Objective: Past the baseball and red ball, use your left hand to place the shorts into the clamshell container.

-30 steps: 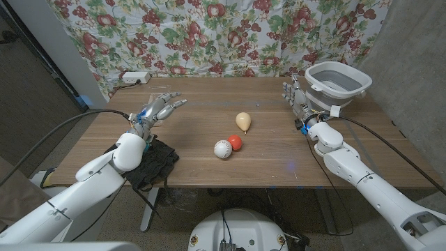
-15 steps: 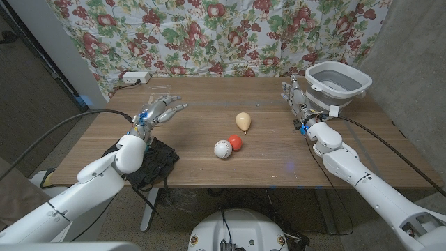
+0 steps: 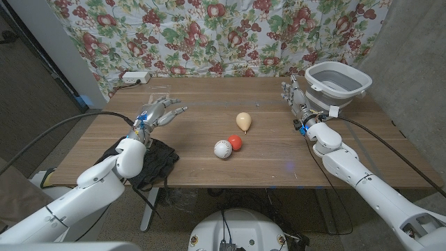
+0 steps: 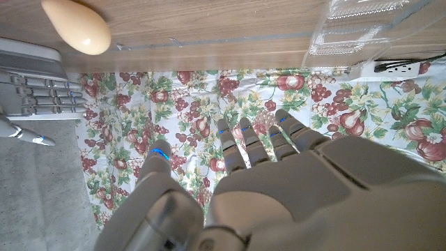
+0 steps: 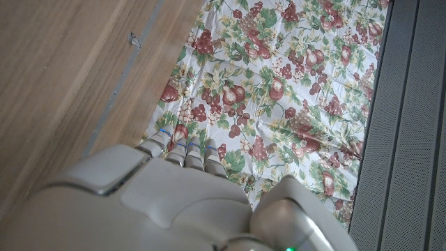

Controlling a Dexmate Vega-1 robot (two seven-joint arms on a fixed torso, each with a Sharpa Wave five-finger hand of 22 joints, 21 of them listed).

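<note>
Nothing is done yet — dark crumpled cloth shorts [image 3: 155, 166] lie at lower left, under the left forearm; left hand [image 3: 157, 111] hovers empty, fingers spread, clear plastic clamshell container [image 4: 369, 24] beyond.

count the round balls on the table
2: a baseball and a red ball, touching side by side near the table's middle. The cream egg-shaped thing behind them is not counted.

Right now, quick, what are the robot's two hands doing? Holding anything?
Left hand: open, fingers spread, holding nothing.
Right hand: holding nothing, fingers straight, beside the grey tub.
</note>
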